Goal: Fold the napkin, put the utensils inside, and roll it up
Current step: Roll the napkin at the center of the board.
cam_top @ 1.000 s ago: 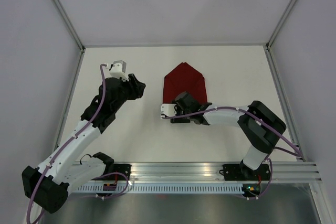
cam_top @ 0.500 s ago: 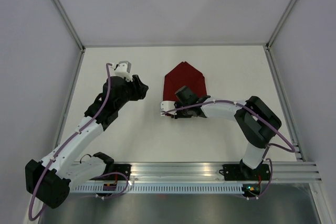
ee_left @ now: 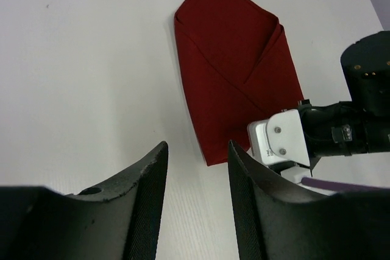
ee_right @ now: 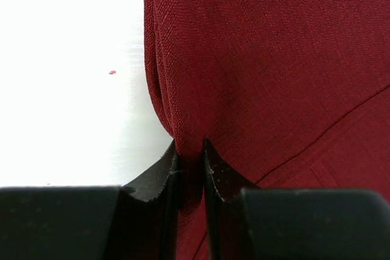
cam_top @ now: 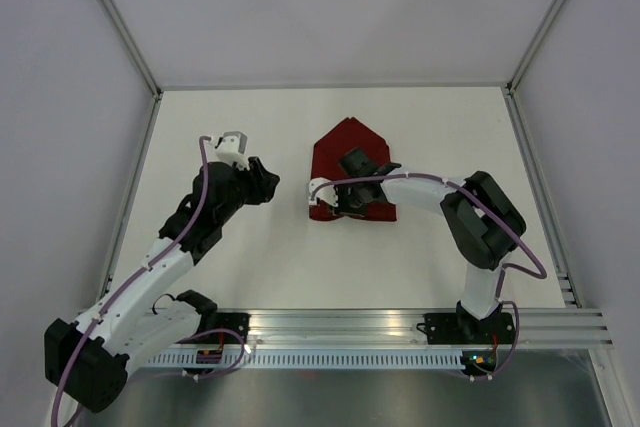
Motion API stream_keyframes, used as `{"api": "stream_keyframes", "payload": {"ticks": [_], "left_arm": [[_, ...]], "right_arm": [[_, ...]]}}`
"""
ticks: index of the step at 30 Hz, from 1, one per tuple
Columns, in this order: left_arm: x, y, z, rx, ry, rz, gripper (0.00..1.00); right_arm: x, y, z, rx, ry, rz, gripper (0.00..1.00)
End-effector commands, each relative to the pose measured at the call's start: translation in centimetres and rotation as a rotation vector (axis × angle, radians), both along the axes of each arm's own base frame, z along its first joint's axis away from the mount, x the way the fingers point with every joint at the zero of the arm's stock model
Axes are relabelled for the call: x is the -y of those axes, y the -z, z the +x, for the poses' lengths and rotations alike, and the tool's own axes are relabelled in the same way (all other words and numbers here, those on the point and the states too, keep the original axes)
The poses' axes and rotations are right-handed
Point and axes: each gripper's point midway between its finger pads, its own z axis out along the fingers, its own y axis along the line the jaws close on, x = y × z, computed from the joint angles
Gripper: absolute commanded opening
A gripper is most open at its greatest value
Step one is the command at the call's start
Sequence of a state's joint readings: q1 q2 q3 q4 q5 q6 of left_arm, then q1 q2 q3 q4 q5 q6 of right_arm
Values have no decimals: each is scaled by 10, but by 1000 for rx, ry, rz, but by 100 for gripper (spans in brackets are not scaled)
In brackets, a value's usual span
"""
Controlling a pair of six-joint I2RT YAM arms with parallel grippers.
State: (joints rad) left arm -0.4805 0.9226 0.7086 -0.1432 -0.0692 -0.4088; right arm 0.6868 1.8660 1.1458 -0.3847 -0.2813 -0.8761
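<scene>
The napkin (cam_top: 350, 152) is a dark red cloth folded to a point at the far end, lying mid-table. My right gripper (cam_top: 330, 202) is over its near-left part. In the right wrist view the right gripper (ee_right: 189, 162) is shut on a raised fold of the napkin (ee_right: 274, 59). My left gripper (cam_top: 268, 182) is to the left of the cloth, apart from it. In the left wrist view the left gripper (ee_left: 196, 175) is open and empty above the bare table, with the napkin (ee_left: 231, 71) ahead. No utensils show in any view.
The white table (cam_top: 240, 247) has a raised rim and grey walls on three sides. The right arm's white wrist housing (ee_left: 283, 141) sits at the napkin's near corner, close to my left gripper's right finger (ee_left: 250, 205).
My right gripper has closed on the napkin and bunched its near edge. My left gripper has drawn back a little toward the near side.
</scene>
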Motion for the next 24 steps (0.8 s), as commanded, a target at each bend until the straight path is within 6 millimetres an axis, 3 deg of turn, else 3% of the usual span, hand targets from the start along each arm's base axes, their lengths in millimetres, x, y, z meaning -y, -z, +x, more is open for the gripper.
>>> {"api": "stream_keyframes", "payload": {"ticks": [1, 11, 13, 24], "left_arm": [[4, -17, -3, 95, 16, -41, 49], [17, -2, -25, 168, 86, -25, 43], [20, 8, -29, 166, 104, -10, 43], [69, 43, -49, 260, 297, 184, 45]], "right_arm": [[42, 51, -67, -339, -5, -146, 15], [49, 47, -79, -554, -10, -127, 13], [50, 46, -77, -597, -1, -118, 13], [57, 53, -76, -686, 14, -141, 12]]}}
